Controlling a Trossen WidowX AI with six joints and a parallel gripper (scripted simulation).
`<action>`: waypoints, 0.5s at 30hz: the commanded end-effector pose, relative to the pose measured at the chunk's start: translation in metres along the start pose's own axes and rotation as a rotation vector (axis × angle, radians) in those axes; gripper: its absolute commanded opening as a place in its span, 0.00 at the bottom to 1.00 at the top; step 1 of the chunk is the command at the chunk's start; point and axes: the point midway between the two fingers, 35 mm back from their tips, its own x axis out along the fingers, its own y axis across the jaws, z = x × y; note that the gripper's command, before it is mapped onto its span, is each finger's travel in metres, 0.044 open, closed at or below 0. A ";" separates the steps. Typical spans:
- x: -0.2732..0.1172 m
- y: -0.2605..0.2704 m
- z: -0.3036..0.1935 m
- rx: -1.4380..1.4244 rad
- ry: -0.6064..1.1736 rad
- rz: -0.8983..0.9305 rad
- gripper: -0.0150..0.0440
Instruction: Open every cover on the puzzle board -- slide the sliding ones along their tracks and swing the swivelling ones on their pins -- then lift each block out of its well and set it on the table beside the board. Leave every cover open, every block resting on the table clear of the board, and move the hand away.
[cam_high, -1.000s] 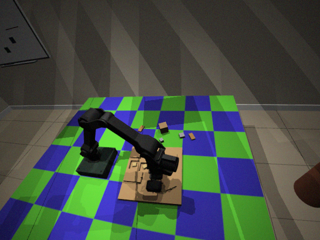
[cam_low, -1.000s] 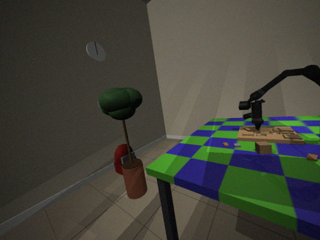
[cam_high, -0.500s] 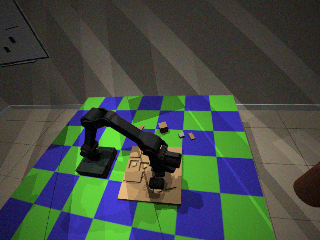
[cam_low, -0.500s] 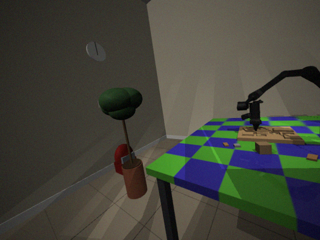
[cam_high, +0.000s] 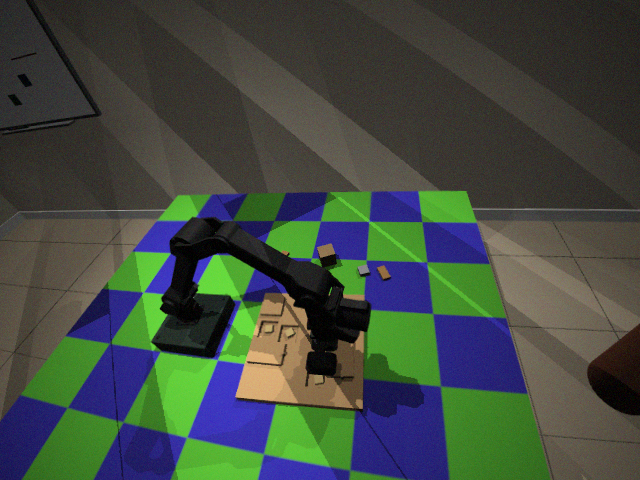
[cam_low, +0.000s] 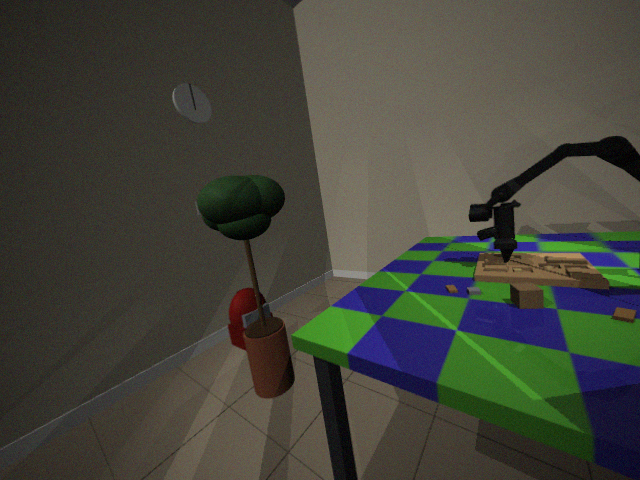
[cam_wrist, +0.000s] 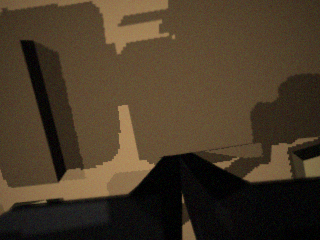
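Observation:
The tan puzzle board (cam_high: 299, 396) (cam_low: 547, 281) lies on the table. My gripper (cam_low: 506, 260) (cam_wrist: 177, 158) is shut and empty, pointing down low over the board's near right part. In the top view the hand hides its tips. Two pale blocks, one (cam_high: 268, 328) at the left and one (cam_high: 289, 332) beside it, show in uncovered wells. A third pale block (cam_high: 318, 379) shows just below the hand, also at the wrist view's right edge (cam_wrist: 312, 167). Flat cover panels (cam_high: 272, 305) (cam_high: 265, 355) lie at the board's left. Whether my fingertips touch anything is unclear.
Beyond the board stand a wooden cube (cam_high: 326, 253) (cam_low: 526, 296), a small grey block (cam_high: 363, 270) (cam_low: 473, 290) and an orange tile (cam_high: 383, 272) (cam_low: 451, 288). Another orange piece (cam_high: 284, 253) (cam_low: 624, 314) lies farther left, partly behind the arm in the top view.

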 end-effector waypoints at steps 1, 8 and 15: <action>-0.003 0.003 0.004 0.001 -0.009 0.003 0.25; -0.012 0.003 0.005 0.001 -0.009 0.003 0.25; -0.021 0.003 0.005 0.001 -0.009 0.003 0.25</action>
